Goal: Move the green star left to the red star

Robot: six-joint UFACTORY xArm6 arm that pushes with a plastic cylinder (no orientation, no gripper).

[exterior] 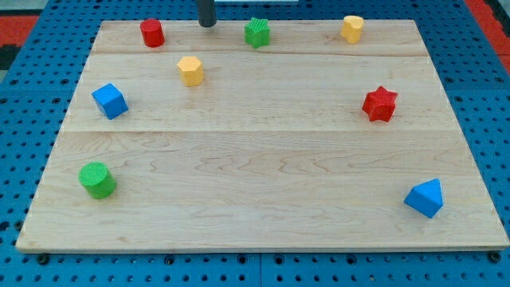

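Observation:
The green star (256, 33) sits near the view's top edge of the wooden board, a little right of centre. The red star (380, 104) lies at the view's right, lower than the green star. My tip (206, 24) is at the view's top, to the left of the green star with a gap between them, and to the right of the red cylinder (152, 33).
A yellow hexagonal block (190, 70) lies below my tip. Another yellow block (352, 29) is at top right. A blue cube (109, 100) and a green cylinder (97, 179) are at the left. A blue block (424, 198) is at bottom right. The board (255, 215) rests on blue pegboard.

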